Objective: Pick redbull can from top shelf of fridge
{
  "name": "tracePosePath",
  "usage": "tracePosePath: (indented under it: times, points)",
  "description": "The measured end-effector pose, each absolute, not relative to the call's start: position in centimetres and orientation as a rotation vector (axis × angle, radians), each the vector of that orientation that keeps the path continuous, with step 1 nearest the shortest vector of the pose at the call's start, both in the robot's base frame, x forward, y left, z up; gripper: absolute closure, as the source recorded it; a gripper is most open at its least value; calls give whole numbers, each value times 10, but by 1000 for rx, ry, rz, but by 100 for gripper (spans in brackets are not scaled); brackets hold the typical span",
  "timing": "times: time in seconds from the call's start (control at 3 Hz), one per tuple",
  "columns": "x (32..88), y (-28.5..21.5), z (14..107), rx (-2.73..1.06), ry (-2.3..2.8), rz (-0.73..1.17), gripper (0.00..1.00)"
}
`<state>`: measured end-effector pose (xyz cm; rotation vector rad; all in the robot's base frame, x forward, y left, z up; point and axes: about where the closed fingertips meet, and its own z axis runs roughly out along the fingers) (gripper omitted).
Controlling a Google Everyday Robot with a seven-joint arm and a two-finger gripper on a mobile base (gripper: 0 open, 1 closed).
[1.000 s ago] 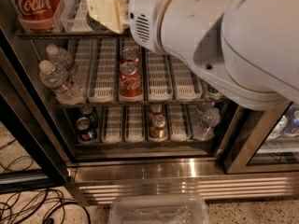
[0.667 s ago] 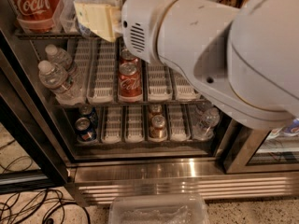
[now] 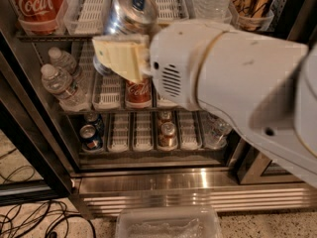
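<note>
The redbull can [image 3: 131, 11], slim and silver with a blue panel, is tilted in my gripper [image 3: 117, 47], in front of the open fridge [image 3: 173, 187]. The gripper is shut on it. One cream finger [image 3: 121, 57] lies across the can's lower half, and the other finger is hidden behind it. The can is held at about the level of the top shelf [image 3: 94, 6], a rack with white slotted trays, and is clear of them. My big white arm [image 3: 233, 83] covers the fridge's right side.
A red Coca-Cola can [image 3: 37, 4] stands at the top shelf's left. Water bottles [image 3: 62, 81] and a cola can [image 3: 138, 92] are on the middle shelf, and dark-blue cans [image 3: 91, 135] are on the lower one. A clear plastic tub [image 3: 168, 224] and cables [image 3: 29, 217] lie on the floor.
The gripper has come down and out from the top shelf, toward the camera. The silver can now shows in its grasp.
</note>
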<state>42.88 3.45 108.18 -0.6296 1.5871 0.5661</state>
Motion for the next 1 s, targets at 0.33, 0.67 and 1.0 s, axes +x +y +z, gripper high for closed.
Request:
tracePosePath:
  times: [0.33,0.67,1.0]
  points:
    - [408,12,1080,-688,1651,521,100]
    - [402,-2,1083,-703,1672,495,100]
    - [402,-2,1083,-703,1672,495,100]
